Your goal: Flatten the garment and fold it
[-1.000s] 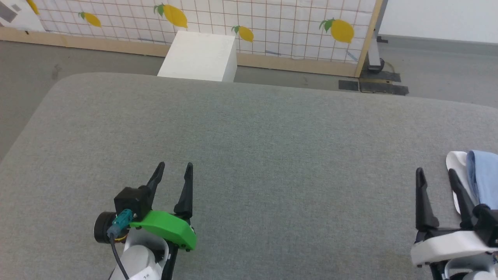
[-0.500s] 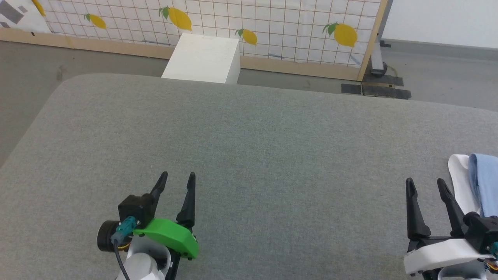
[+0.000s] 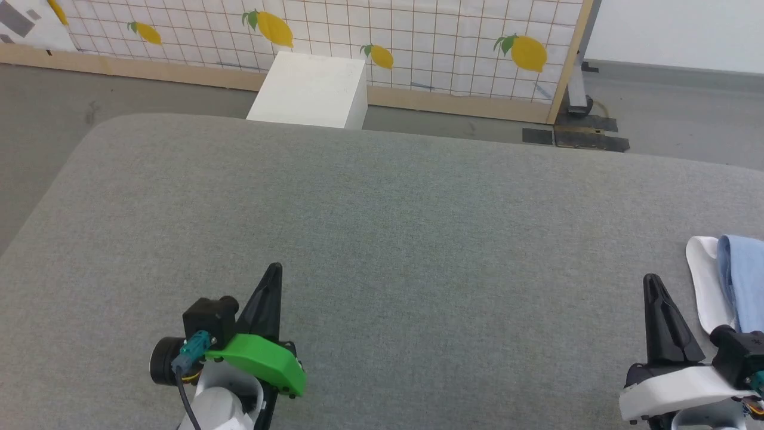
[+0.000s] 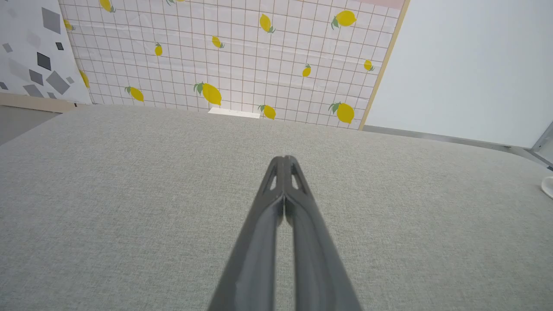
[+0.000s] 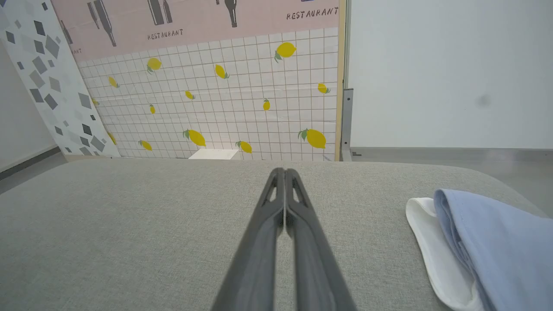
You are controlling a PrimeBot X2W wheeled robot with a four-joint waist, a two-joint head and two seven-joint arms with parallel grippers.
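One light blue garment [image 3: 742, 280] lies in a soft fold at the right edge of a grey fabric-covered table [image 3: 418, 239], partly cut off by the border of the head view. Its white collar [image 3: 703, 286] faces the middle of the table. In the right wrist view the blue cloth [image 5: 497, 250] laps over the collar [image 5: 432, 246], and both rest flat on the grey surface.

Just to the garment's left stands the right gripper [image 3: 650, 279], its two dark fingers pressed together into a single point and holding nothing. A strip of bare table separates it from the collar. Its own camera shows the closed tips [image 5: 284, 170] aimed across the table.

Well apart, at the lower left of the head view, the left gripper [image 3: 275, 270] is likewise drawn closed and empty, with a green cover [image 3: 262, 358] on its wrist. The left wrist view shows its fingers [image 4: 284, 159] meeting at the tips above plain grey fabric.

Beyond the table's far edge a white box [image 3: 310, 89] stands on the grey floor [image 3: 48, 101]. It sits in front of a tiled panel printed with yellow lemons [image 3: 418, 36].
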